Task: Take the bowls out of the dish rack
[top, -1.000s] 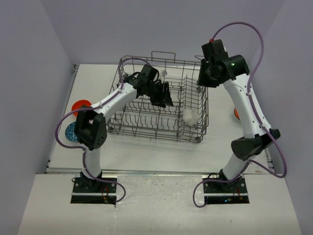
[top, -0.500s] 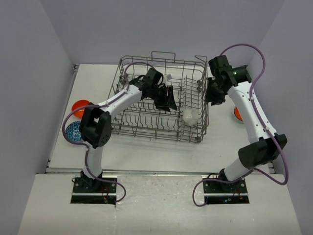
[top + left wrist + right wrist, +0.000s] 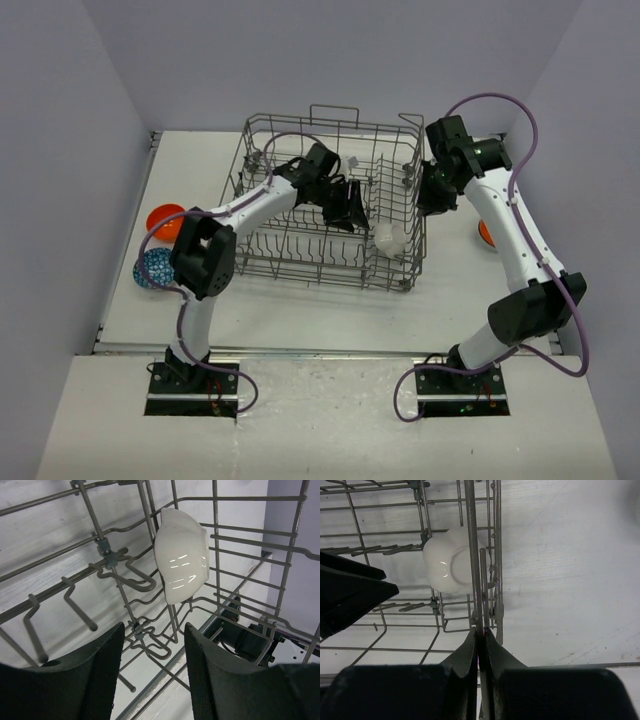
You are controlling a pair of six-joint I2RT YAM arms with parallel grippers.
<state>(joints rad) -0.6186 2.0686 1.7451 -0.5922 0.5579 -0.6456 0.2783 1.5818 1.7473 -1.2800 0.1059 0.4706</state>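
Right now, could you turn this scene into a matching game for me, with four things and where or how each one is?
Things:
1. glossy white round bowl
2. blue-teal speckled round bowl
3. left tool
4. right tool

Place or state:
A. pinched shut on a wire of the grey metal wire dish rack
B. open and empty, facing the white bowl
C. outside the rack, to its left
D. on edge among the rack's tines

Pairs: 1-D, 2-C, 3-B, 4-A

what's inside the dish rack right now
One white bowl, on edge between tines by the right wall, and the left end effector, open, short of it. The left arm hides part of the dish rack floor.
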